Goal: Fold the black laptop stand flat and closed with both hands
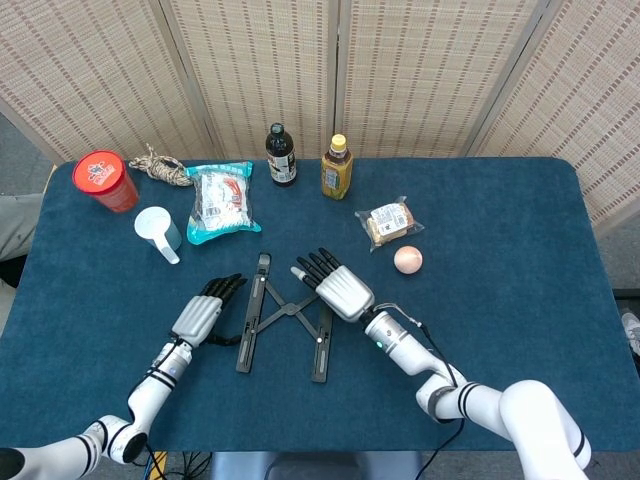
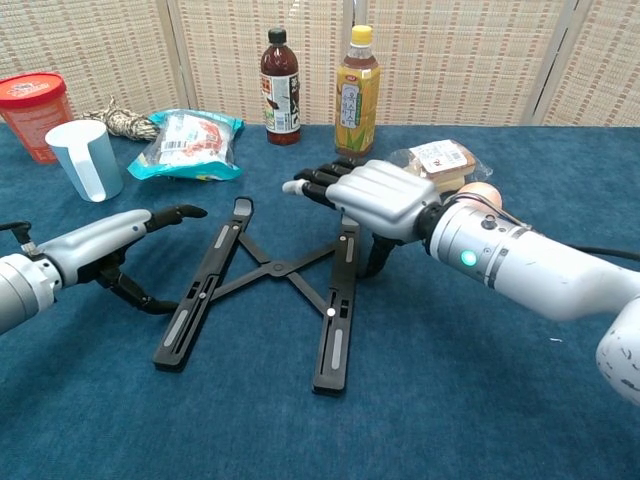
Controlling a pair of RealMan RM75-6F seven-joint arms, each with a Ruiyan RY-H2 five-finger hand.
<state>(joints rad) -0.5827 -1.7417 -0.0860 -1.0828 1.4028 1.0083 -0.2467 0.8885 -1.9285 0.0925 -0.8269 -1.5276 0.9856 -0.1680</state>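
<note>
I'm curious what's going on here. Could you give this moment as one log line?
stand: open, flat on table | left hand: open, beside left rail | right hand: open, over right rail

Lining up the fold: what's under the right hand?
The laptop stand's right rail runs beneath the right hand. Its far end is partly covered; contact can't be confirmed.

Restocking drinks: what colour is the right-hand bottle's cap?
Yellow cap, clearest in the chest view.

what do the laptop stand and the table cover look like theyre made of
The laptop stand looks like matte black metal or hard plastic: thin rigid bars with slots and a pivot at the crossing; which of the two, the look leaves open. The table cover looks like dark blue felt or short-pile fabric, with a fuzzy, unreflective surface.
</note>
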